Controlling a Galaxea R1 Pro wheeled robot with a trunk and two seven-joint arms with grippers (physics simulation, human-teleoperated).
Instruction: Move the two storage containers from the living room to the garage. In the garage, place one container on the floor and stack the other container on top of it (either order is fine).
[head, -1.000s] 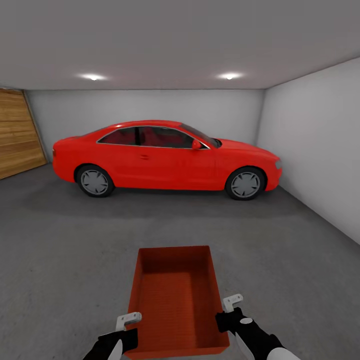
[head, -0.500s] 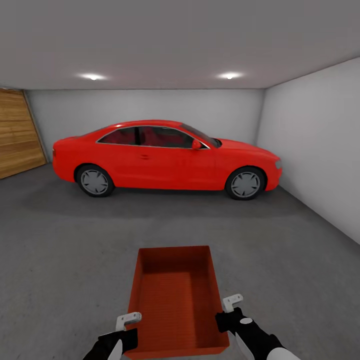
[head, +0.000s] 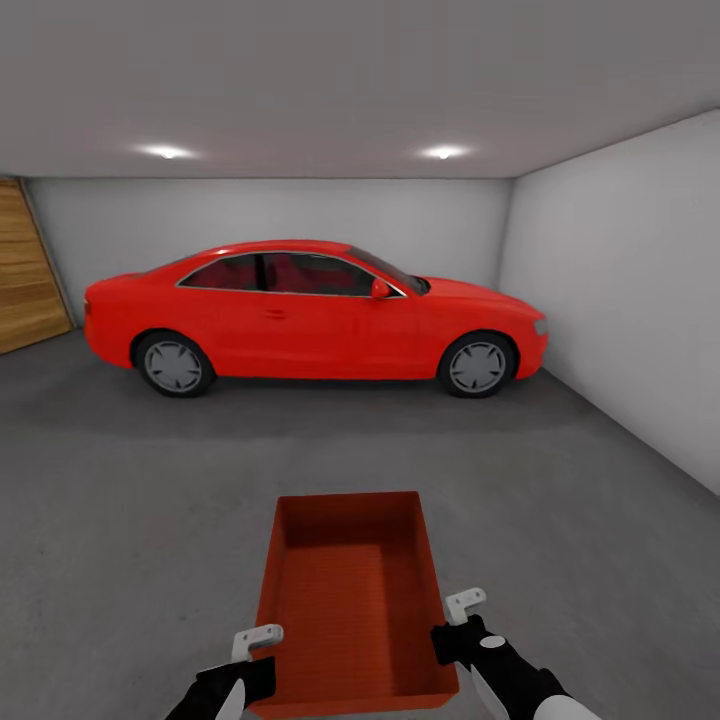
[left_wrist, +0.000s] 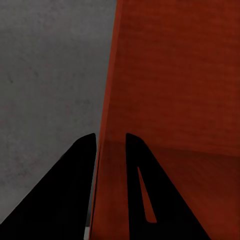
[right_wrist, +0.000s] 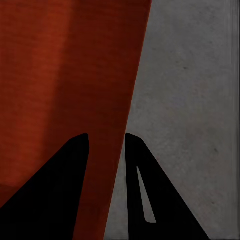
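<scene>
Head view: left pincer (head: 257, 637), right pincer (head: 466, 604) each clamp container (head: 352, 600) wall; no readable writing.

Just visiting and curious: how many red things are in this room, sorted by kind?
Red car: 1
Red-orange storage container, with the left claw and right claw each shut on a side wall: 1
Total: 2

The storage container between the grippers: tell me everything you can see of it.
The storage container is a red-orange, open-top rectangular bin with thin plain walls and nothing inside, its long side pointing toward the red car. It sits level, above the grey concrete floor. The left gripper pinches its left wall, one finger inside and one outside; the right gripper does likewise on the right wall.
</scene>
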